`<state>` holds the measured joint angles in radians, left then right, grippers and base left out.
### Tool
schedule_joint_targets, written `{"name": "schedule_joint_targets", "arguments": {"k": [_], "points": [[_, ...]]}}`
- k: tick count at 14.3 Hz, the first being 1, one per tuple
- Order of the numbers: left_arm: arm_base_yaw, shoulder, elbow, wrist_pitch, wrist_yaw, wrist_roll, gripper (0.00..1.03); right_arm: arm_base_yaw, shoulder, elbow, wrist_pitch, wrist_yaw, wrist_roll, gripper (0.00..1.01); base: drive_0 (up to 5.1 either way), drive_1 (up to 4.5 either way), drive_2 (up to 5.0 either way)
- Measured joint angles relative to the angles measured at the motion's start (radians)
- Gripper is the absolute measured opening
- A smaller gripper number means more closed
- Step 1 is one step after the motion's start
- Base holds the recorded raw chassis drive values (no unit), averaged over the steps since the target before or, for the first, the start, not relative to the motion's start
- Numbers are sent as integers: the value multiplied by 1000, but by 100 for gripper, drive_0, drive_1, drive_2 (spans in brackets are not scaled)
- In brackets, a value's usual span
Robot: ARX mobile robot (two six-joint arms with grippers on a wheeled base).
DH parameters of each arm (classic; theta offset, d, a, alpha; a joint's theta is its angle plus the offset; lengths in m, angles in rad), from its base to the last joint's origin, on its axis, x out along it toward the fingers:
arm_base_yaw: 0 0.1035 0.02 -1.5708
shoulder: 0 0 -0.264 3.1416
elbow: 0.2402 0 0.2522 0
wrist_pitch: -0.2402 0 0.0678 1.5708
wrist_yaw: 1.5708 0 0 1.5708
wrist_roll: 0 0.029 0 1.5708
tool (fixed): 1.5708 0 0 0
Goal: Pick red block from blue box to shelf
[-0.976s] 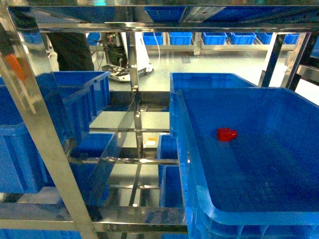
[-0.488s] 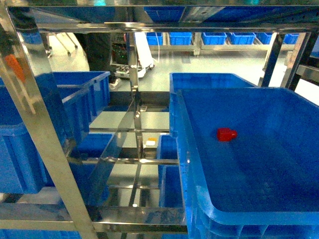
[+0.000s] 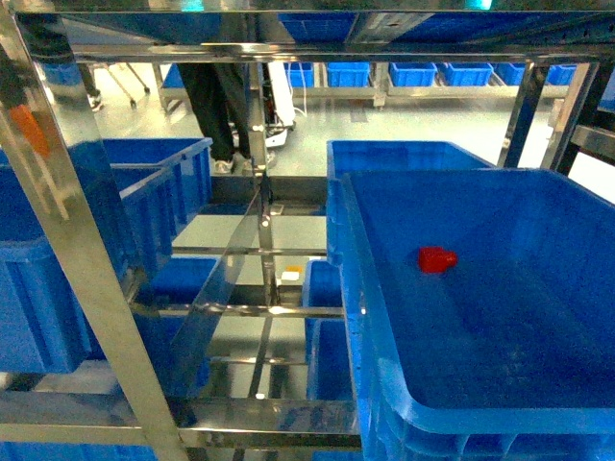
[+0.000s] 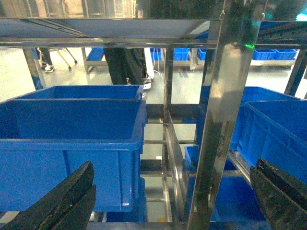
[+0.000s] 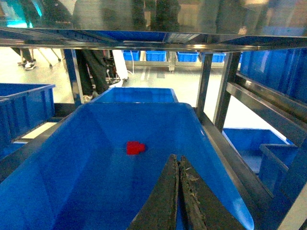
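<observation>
Writing: none readable.
Red block (image 3: 436, 258): on blue box (image 3: 384, 317) floor, untouched.
Left gripper (image 4: 172, 201): fingers spread wide.
Right gripper (image 5: 178, 165): fingers pressed together, above the box.
Change: person (image 3: 219, 106) behind the shelf (image 3: 86, 259) has stepped in.

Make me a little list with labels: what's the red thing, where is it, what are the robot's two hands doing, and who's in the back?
Red thing: small glossy red plastic block
Where: on the floor of the big blue plastic box, nothing touching it
Box place: on the shiny steel shelf
Right hand: shut, empty, above the box, short of the block
Left hand: open, empty, facing the shelf
Back: a person's dark legs
</observation>
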<state>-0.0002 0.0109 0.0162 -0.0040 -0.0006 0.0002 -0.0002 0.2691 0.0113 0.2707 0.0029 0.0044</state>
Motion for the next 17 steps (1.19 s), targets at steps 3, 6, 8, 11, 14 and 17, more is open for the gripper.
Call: {"name": "schedule_joint_targets", "arguments": {"k": [3,6,8,11,14,17], "points": [[0,0,0,0,0,0,98,0,-60,0,-60,0,0,2,0,0,0],[0,0,0,0,0,0,98,0,-124,1,-138,0,0,2,0,0,0],[0,0,0,0,0,0,98,0,-263,1,-253,-3,0,2,0,0,0],[0,0,0,0,0,0,98,0,-264,0,-275,-2,0,2,0,0,0],[0,0,0,0,0,0,98,0,-264,0,-275,-2,0,2,0,0,0],[0,0,0,0,0,0,98,0,-264,0,-275,-2,-1,56,0,0,0]]}}
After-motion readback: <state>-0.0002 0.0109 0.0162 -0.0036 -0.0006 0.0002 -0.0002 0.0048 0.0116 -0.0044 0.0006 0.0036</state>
